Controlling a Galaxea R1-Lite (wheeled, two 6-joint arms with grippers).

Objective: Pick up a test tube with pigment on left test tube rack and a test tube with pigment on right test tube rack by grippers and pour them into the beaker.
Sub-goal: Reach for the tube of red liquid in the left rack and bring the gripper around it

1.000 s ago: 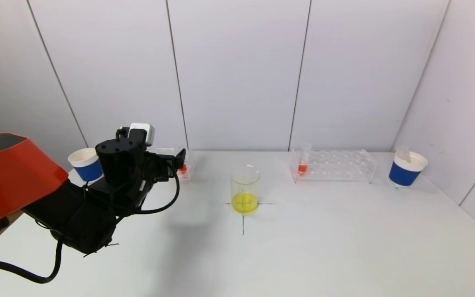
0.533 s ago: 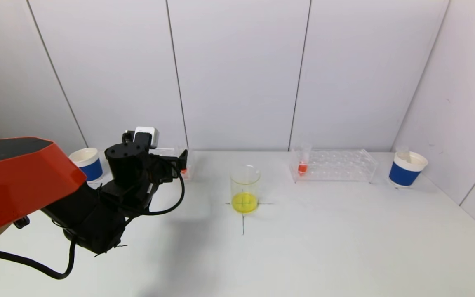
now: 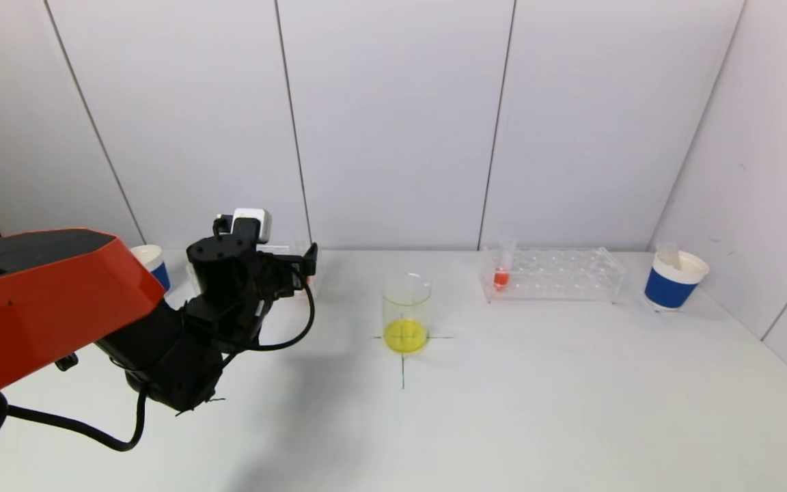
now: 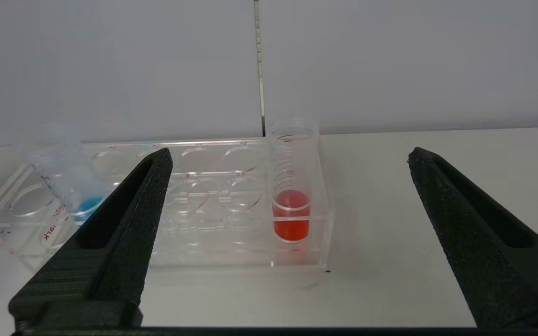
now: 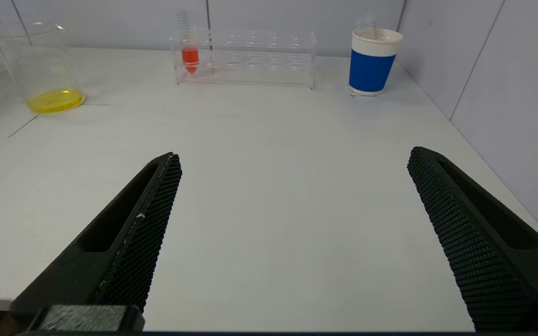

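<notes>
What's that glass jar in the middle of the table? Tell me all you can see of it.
The beaker is a clear, straight-walled cylinder that looks like glass, open at the top, with a small pouring lip visible in the right wrist view. It stands upright on the white table, centred on a black cross drawn there. A shallow layer of yellow liquid covers its bottom. Nothing else touches it; both grippers are away from it.

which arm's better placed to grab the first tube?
Left. The left gripper is open and already faces the red tube in the left rack. The right gripper, also open, sits far from the right rack.
</notes>
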